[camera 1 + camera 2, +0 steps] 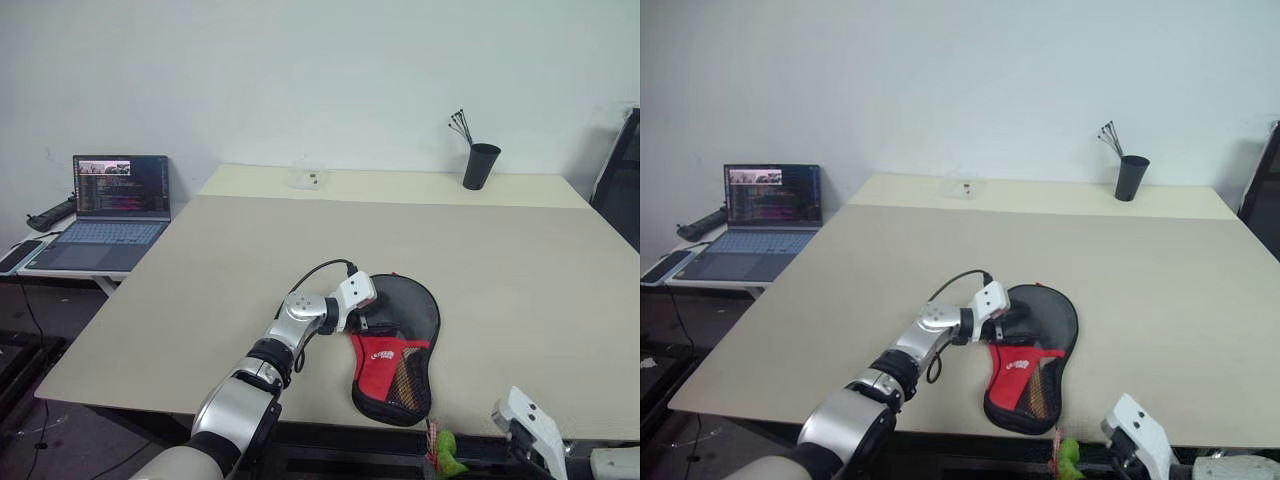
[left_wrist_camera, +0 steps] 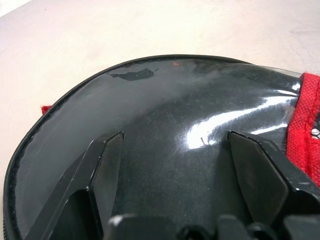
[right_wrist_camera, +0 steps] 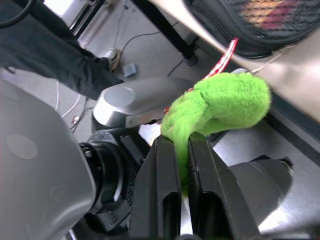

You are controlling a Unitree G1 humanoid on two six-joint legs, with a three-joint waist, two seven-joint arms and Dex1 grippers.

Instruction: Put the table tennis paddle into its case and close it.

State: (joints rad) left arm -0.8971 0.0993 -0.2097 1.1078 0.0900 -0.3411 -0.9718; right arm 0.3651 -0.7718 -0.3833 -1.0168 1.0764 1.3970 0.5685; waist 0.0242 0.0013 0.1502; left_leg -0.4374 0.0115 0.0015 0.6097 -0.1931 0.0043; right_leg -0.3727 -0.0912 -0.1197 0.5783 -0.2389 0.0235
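Right gripper [image 3: 182, 150] pinched shut on green fuzzy tag [image 3: 220, 107] tethered to case [image 1: 395, 345] at table [image 1: 520, 280] edge, left gripper [image 2: 175, 150] spread over its black face; paddle presumably inside, unseen; harder pull risks dragging case off.

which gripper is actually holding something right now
The right gripper, down below the table's near edge: it is shut on the fuzzy green object. The left gripper is open over the case.

Beige table [image 1: 520, 280], case [image 1: 397, 352], black cup [image 1: 481, 166], clear box [image 1: 308, 177]
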